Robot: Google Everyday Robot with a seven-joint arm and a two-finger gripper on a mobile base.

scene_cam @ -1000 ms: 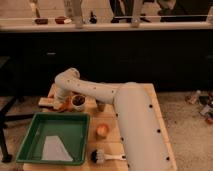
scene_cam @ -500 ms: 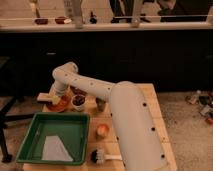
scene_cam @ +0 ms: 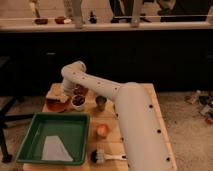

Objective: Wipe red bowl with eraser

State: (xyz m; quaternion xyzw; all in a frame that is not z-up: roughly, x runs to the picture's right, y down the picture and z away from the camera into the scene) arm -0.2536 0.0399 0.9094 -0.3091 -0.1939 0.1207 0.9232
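One gripper (scene_cam: 62, 95) hangs over red bowl (scene_cam: 56, 104).

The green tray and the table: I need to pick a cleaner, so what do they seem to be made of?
The rectangular green tray looks like moulded plastic: uniform colour, rounded rim, faint sheen. The light slatted table looks like unfinished or lightly sealed wood, with pale plank lines. The end effector is over the wide orange-red bowl at the table's far left.

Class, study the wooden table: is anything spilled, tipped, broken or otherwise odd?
Nothing stands out. The red bowl, the white bowl and the green tray sit level. The gripper is down at the red bowl.
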